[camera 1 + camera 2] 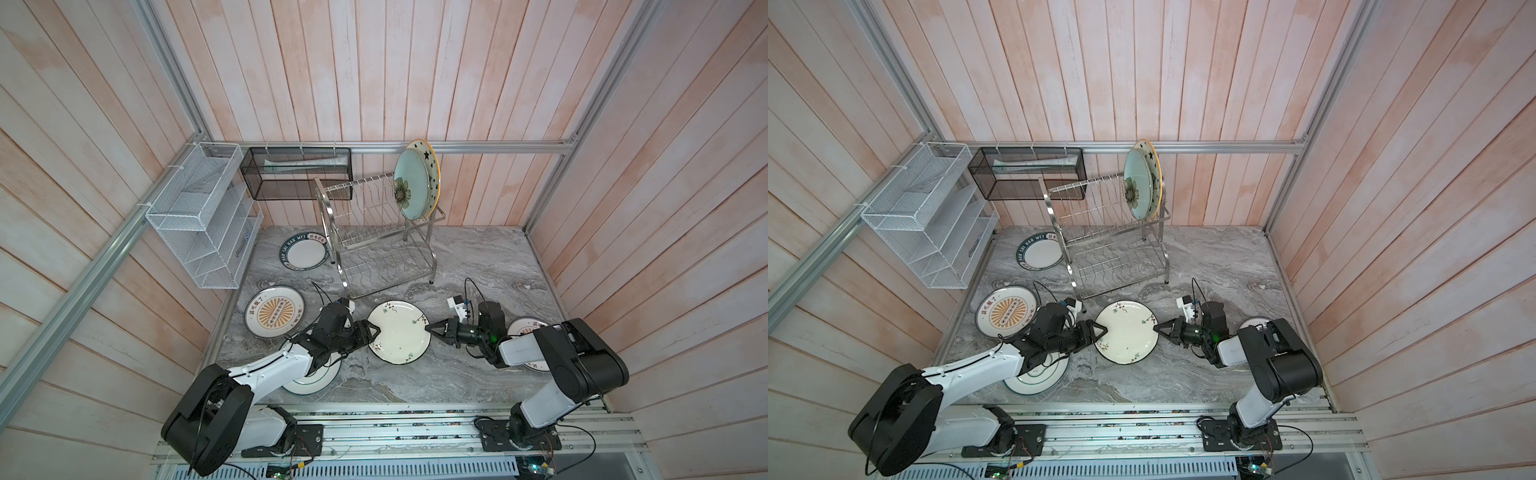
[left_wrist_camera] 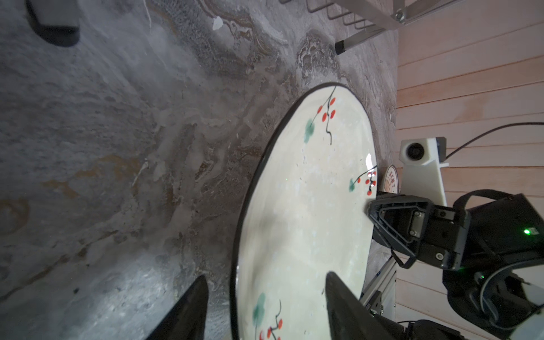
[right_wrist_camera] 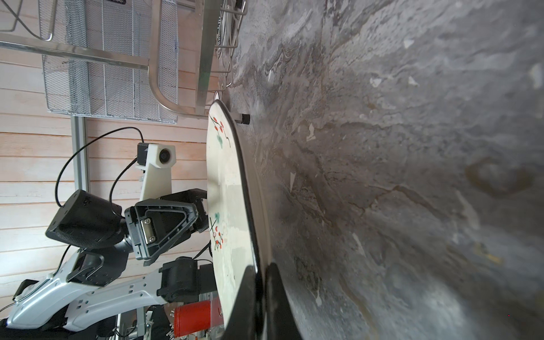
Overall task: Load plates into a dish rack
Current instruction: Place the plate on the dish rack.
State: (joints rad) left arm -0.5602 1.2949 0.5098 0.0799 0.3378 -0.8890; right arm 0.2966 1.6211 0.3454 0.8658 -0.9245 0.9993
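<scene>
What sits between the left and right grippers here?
The berry-sprig plate, shown in both top views; right gripper grips its rim, left gripper straddles the opposite rim.

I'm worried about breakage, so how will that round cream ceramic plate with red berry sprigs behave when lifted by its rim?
Likely stiff but breakable: the cream plate looks glazed ceramic. Its glossy face may slip in the right gripper, pinching only the thin rim. The left gripper, open astride the opposite rim, could steady it.
</scene>
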